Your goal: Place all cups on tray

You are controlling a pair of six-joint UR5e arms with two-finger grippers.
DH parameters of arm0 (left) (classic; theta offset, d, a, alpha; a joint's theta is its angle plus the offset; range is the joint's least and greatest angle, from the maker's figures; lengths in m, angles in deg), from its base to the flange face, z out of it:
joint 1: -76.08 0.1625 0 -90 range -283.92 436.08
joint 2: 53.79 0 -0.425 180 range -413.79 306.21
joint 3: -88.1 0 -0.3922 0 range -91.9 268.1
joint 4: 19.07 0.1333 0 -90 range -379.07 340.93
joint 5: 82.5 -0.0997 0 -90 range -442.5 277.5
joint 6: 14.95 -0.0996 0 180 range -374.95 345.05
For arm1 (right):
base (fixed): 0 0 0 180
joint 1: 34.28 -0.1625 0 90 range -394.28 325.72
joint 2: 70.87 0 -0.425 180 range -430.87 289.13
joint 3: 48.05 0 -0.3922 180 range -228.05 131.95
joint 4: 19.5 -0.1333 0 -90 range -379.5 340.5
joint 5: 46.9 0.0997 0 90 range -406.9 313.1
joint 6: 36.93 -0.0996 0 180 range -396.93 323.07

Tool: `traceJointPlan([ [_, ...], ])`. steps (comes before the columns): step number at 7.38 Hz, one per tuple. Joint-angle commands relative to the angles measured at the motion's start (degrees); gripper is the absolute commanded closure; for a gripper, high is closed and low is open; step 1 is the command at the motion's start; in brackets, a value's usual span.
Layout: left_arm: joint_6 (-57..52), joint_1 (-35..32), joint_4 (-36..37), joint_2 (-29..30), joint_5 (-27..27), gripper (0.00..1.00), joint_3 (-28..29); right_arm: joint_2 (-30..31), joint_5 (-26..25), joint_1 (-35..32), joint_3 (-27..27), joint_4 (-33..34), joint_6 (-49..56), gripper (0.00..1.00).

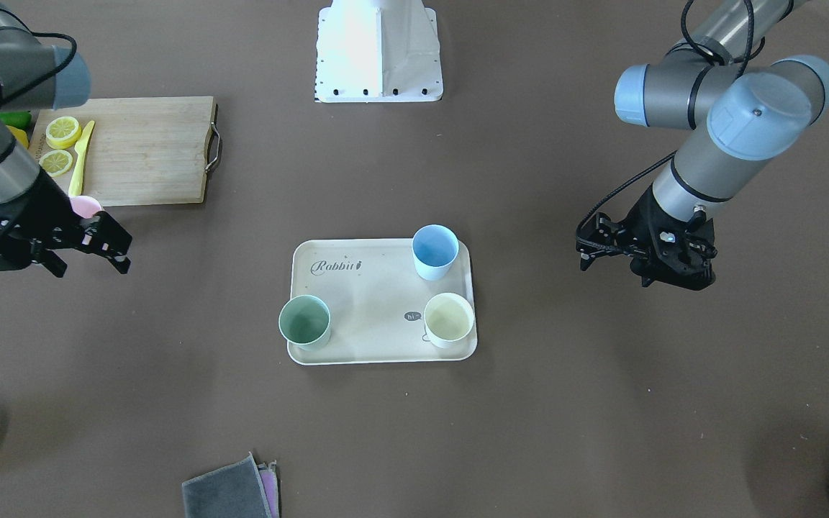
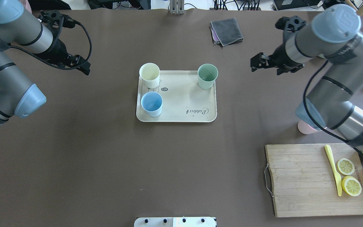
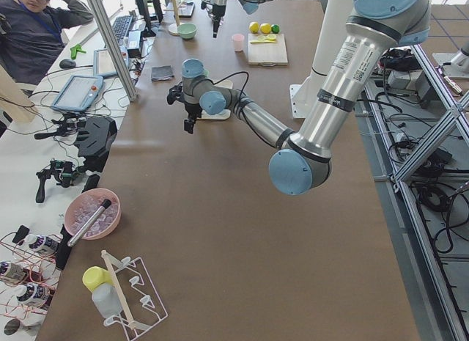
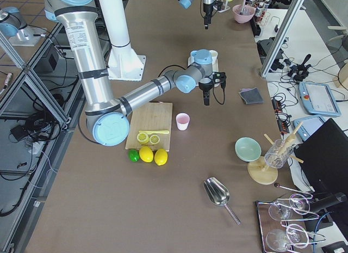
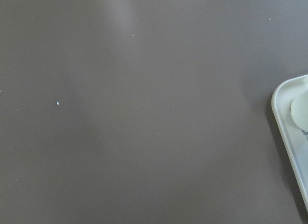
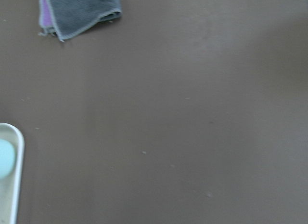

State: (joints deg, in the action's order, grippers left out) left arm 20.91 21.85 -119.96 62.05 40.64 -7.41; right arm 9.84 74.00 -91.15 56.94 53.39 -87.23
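Your flat cream-beige rectangular tray (image 2: 181, 101) with the "Rabbit" lettering sits mid-table and already carries three of the small matte plastic tumblers: the light blue cup (image 2: 151, 103), the pale cream-yellow cup (image 2: 149, 75) and the sage green cup (image 2: 207, 75), each upright near a corner. The pastel pink cup (image 4: 182, 121) stands off the tray, upright, just beside the wooden cutting board (image 2: 298, 179) and partly under the right arm's elbow. You are at the last fetch, I judge. The right gripper (image 2: 265, 67) hangs between tray and pink cup, its jaws apparently spread and empty, so it needs to swing back toward the robot. The left gripper (image 2: 77, 67) hovers on the tray's other side, jaws likewise seemingly apart and bare. The brown table (image 2: 106, 157) also holds a folded grey cloth (image 2: 225, 31), and a person sits at a desk past its far edge.
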Motion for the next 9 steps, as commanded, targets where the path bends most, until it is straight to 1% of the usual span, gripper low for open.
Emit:
traceJointPlan([
  [1,-0.1,0.0,0.0,0.0,0.0,0.02,0.1,10.8,1.0,-2.3,4.2,-0.3,7.1,0.0],
  [2,-0.1,0.1,0.0,0.1,0.0,0.02,0.2,11.6,0.5,-1.6,4.2,-0.4,7.1,0.0],
  [5,-0.3,0.0,0.0,0.2,0.0,0.02,0.2,12.3,-6.4,5.8,3.5,-0.3,6.3,0.02],
  [6,-0.3,0.0,0.0,0.2,0.0,0.02,0.3,13.4,-7.4,7.3,3.5,-0.4,6.3,0.02],
  [7,-0.3,0.0,0.0,0.3,0.0,0.02,0.3,13.6,-8.1,8.1,3.5,-0.4,6.3,0.04],
  [8,-0.3,0.0,0.0,0.3,0.0,0.02,0.2,14.0,-8.1,8.8,3.6,-0.4,6.2,0.1],
  [9,-0.2,0.0,0.0,0.3,0.0,0.02,0.2,13.9,-8.2,9.3,3.5,-0.4,5.9,0.67],
])
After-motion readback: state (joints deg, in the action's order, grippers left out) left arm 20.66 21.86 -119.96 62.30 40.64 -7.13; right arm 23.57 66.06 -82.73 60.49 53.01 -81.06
